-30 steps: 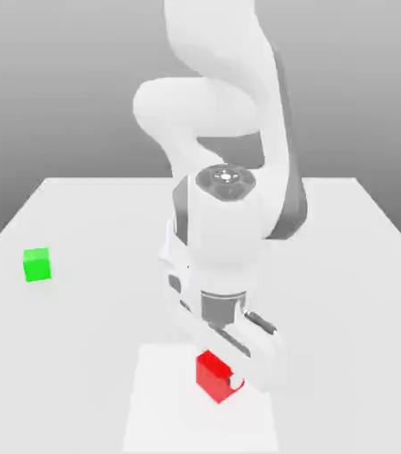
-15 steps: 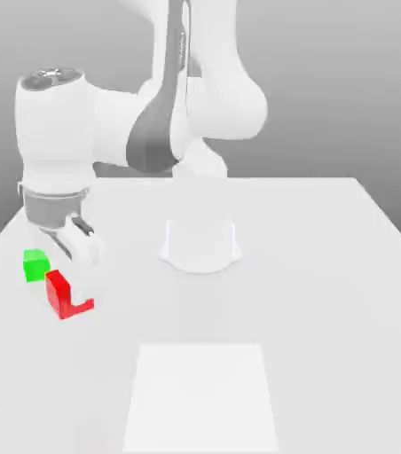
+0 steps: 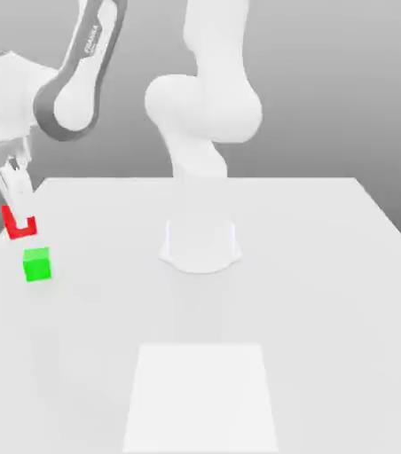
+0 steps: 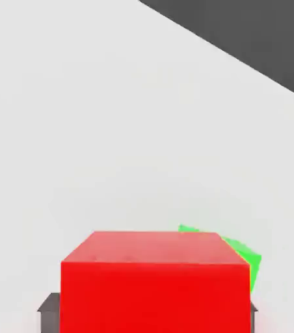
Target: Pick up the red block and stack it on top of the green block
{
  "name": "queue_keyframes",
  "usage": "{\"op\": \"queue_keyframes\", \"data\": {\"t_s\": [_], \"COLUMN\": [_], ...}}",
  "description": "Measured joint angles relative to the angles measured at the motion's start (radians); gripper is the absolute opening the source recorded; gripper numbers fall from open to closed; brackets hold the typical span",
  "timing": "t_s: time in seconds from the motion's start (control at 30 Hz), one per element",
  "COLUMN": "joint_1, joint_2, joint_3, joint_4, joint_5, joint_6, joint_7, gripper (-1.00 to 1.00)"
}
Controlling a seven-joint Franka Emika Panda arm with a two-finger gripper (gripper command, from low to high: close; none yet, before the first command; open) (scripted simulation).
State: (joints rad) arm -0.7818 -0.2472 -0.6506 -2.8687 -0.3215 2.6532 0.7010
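the claw [image 3: 19, 222] grips the small matte red cube [image 3: 11, 222]. it hangs just above the small matte green cube [image 3: 37, 265], apart from it. the green cube rests on the white counter [image 3: 310, 293].

A broad white tabletop [image 3: 328, 293] spreads out under soft, even light. A paler square patch [image 3: 202, 399] lies at its near edge. Behind it stands a plain grey backdrop [image 3: 346, 80].

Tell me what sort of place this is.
Likely a simulated tabletop test bench: a plain white table against a grey backdrop, a white arm whose claw holds the red block above the green block.
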Motion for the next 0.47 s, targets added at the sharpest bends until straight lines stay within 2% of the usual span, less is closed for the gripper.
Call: {"op": "queue_keyframes", "data": {"t_s": [0.13, 0.23, 0.33, 0.4, 0.43, 0.47], "joint_1": [0.030, 0.074, 0.113, 0.090, 0.080, 0.080], "joint_2": [0.083, 0.158, 0.242, 0.300, 0.315, 0.315], "joint_3": [-0.043, -0.065, -0.051, 0.009, 0.026, 0.026], "joint_4": [-0.004, -0.005, -0.004, 0.000, 0.001, 0.001], "joint_5": [0.066, 0.163, 0.330, 0.471, 0.508, 0.508], "joint_6": [0.085, 0.153, 0.218, 0.256, 0.266, 0.265], "joint_7": [-0.068, -0.135, -0.252, -0.352, -0.378, -0.378], "gripper": [-1.00, -1.00, -1.00, -1.00, 1.00, 1.00]}}
